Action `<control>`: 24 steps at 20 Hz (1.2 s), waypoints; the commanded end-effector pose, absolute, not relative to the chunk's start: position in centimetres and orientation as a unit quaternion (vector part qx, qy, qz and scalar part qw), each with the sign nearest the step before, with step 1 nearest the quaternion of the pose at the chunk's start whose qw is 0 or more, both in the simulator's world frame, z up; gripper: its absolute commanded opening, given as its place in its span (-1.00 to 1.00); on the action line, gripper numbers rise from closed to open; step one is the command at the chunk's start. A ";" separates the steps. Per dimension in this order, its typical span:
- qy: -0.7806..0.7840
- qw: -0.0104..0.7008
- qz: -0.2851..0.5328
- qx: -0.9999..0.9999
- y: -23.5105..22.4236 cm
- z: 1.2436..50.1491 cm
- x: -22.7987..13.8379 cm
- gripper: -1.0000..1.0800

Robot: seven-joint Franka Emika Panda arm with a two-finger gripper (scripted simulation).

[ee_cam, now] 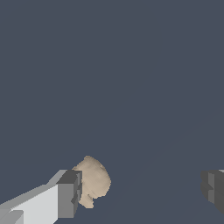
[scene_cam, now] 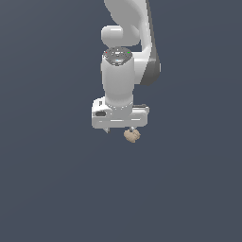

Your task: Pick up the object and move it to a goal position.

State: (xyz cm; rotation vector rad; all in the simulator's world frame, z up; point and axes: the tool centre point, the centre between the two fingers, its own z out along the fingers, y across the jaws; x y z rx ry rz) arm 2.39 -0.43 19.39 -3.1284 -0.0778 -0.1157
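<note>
The object [scene_cam: 132, 136] is a tiny tan lumpy blob on the dark grey floor, just below the white hand of my arm, toward the exterior view's right. In the wrist view the object [ee_cam: 92, 181] lies right beside one dark finger pad [ee_cam: 70, 192]; I cannot tell whether they touch. The other fingertip [ee_cam: 213, 189] is far from it. My gripper [ee_cam: 141, 190] is open wide and holds nothing. In the exterior view the gripper [scene_cam: 120, 128] points straight down and the white hand hides most of the fingers.
A plain dark grey floor [scene_cam: 47, 189] lies all around. No other objects, containers or edges show in either view.
</note>
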 end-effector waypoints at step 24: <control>-0.345 -0.002 -0.004 -0.939 5.3 10.3 -4.4 0.92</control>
